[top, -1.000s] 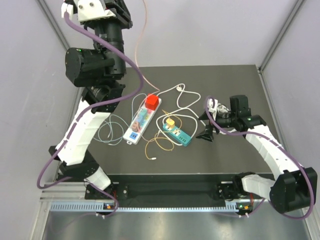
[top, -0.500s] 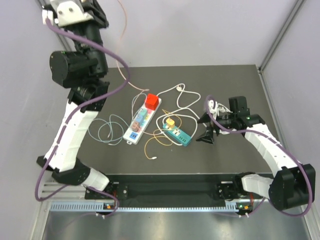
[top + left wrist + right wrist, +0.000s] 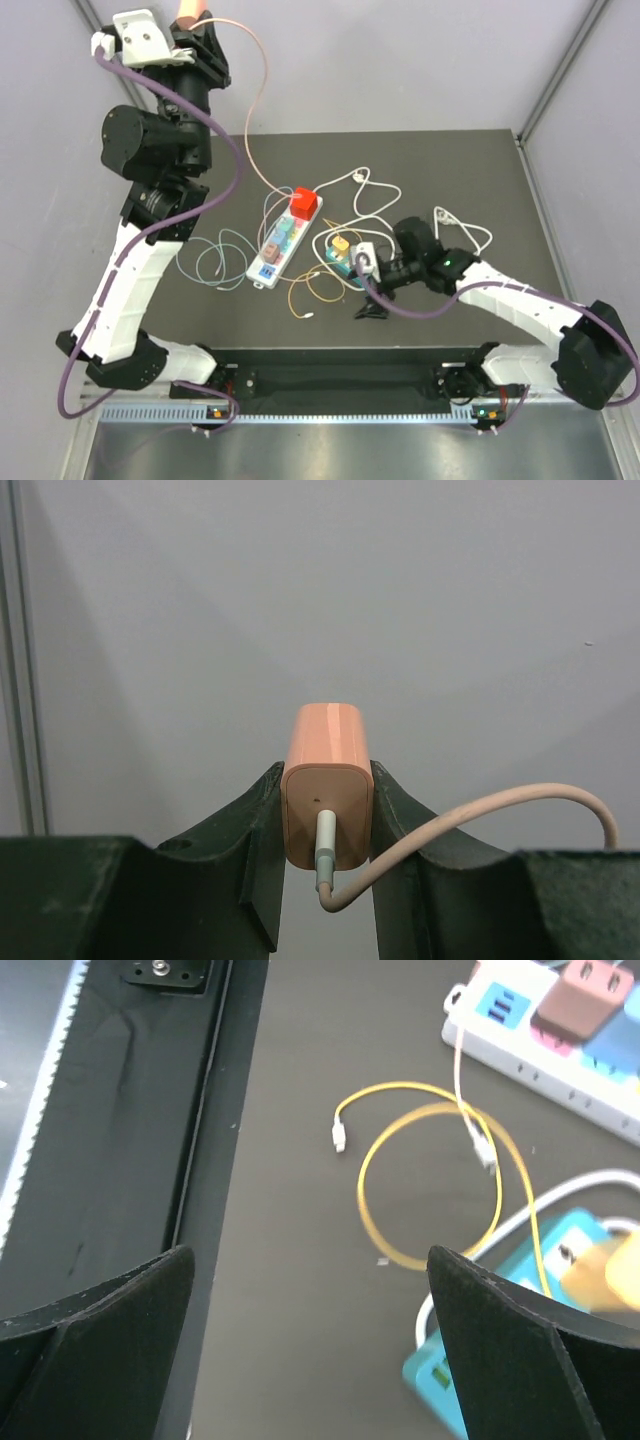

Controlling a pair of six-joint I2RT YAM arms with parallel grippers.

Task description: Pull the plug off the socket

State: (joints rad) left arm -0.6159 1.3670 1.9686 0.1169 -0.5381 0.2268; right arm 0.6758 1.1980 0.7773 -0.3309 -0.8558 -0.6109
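My left gripper (image 3: 327, 880) is shut on a peach-coloured plug (image 3: 327, 795) and holds it high in the air against the grey wall, its peach cable (image 3: 480, 815) trailing off to the right. In the top view that gripper (image 3: 190, 25) is far above the table. The white power strip (image 3: 278, 246) carries a red plug (image 3: 304, 203). A teal socket strip (image 3: 358, 270) carries a yellow plug (image 3: 340, 246). My right gripper (image 3: 371, 295) is open and empty, low over the table just near of the teal strip (image 3: 465, 1385).
A yellow cable loop (image 3: 440, 1190) lies between my right fingers and the white strip (image 3: 540, 1030). White cables (image 3: 462, 228) and thin grey loops (image 3: 215, 262) lie on the dark mat. The black front rail (image 3: 150, 1110) runs along the table's near edge.
My right arm has swung left from the mat's right side to the teal strip, gripper open. My left arm has shifted and lowered the peach plug a little.
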